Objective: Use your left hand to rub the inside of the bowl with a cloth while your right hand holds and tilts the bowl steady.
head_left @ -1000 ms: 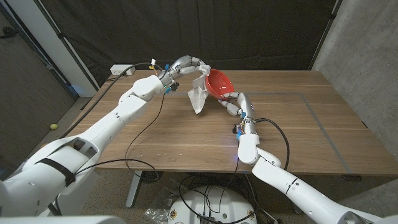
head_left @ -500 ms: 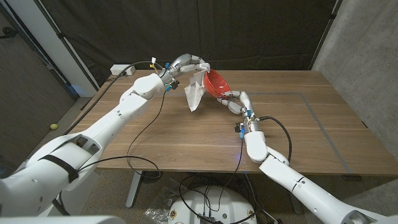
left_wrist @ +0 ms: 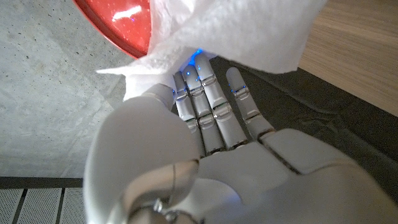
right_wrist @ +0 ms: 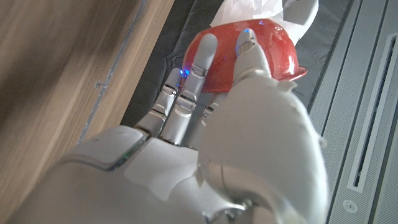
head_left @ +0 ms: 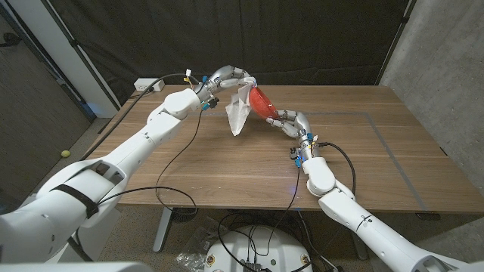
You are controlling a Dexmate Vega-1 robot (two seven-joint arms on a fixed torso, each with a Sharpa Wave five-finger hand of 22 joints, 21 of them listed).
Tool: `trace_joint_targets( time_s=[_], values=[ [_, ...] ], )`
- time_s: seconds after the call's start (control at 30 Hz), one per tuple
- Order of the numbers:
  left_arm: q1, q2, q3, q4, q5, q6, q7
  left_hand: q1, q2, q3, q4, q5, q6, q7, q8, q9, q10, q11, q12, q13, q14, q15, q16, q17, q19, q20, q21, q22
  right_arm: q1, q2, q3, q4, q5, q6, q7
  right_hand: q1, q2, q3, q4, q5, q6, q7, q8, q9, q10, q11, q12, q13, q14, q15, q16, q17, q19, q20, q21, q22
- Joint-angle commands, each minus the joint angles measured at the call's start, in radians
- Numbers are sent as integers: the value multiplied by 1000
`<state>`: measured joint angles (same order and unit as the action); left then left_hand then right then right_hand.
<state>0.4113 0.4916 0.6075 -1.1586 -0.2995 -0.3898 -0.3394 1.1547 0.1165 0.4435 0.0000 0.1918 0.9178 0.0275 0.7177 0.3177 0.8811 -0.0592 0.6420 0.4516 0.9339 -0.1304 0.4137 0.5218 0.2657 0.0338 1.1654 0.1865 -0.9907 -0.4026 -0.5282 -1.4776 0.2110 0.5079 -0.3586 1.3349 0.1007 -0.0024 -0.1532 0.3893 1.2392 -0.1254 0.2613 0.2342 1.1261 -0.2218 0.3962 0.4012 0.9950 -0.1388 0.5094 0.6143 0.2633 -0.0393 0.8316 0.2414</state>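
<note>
A red bowl (head_left: 262,103) is held off the table near its far middle, tipped with its opening toward the robot's left. My right hand (head_left: 286,121) grips it from underneath; the right wrist view shows the fingers (right_wrist: 202,57) against the bowl's (right_wrist: 249,56) outer wall. My left hand (head_left: 236,80) holds a white cloth (head_left: 239,112) at the bowl's mouth, with the cloth's loose end hanging down toward the table. From the left wrist camera the cloth (left_wrist: 249,31) drapes over my fingers (left_wrist: 205,93) against the red bowl (left_wrist: 121,25).
The wooden table (head_left: 227,166) spreads out below both arms. A white power strip (head_left: 149,85) lies at its far left corner. Black cables (head_left: 178,162) trail over the table from both arms. A dark curtain hangs behind.
My right hand has turned the bowl so its opening faces more toward the left hand and cloth; the right forearm shifted right. The left hand stayed almost in place.
</note>
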Motion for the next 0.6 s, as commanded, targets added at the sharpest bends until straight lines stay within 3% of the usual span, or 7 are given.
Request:
trace_joint_targets(
  time_s=[0.03,0.2,0.43,0.6],
  values=[
    [-8,-4,2,17,1,-8,3,1,7,9,-3,5,6,-2,6,1,107,-106,4,7,6,-59,3,4,-1,-4,6,0,-39,47,49,-22,-114,-22,-132,3,14,17,12,9,2,6,9,4,168,102,8,8,-21,-98,-6,7,-2,-10,8,2],
    [-8,-6,3,13,0,-9,1,0,6,10,-2,5,4,0,7,-1,108,-104,2,9,7,-58,1,5,-2,-4,8,0,-50,67,54,-53,-204,-71,-225,4,14,19,12,10,5,11,9,2,175,107,10,14,-18,-97,-6,11,-4,-7,13,1],
    [2,5,2,-13,1,7,6,-1,6,13,-2,4,2,1,10,-2,107,-103,-2,12,7,-58,-1,7,-3,-4,10,0,-50,58,45,-73,-304,-110,-282,6,11,19,12,11,5,14,9,0,177,110,11,20,-16,-96,-7,13,-8,-5,16,0],
    [18,22,-5,-47,3,19,17,-1,6,15,-2,4,1,3,13,-3,108,-103,-5,15,6,-58,-2,9,-4,-5,12,0,-44,41,21,-75,-497,-208,-405,6,11,20,12,12,6,16,9,-1,177,113,11,25,-15,-95,-9,15,-10,-5,20,-1]
  ],
)
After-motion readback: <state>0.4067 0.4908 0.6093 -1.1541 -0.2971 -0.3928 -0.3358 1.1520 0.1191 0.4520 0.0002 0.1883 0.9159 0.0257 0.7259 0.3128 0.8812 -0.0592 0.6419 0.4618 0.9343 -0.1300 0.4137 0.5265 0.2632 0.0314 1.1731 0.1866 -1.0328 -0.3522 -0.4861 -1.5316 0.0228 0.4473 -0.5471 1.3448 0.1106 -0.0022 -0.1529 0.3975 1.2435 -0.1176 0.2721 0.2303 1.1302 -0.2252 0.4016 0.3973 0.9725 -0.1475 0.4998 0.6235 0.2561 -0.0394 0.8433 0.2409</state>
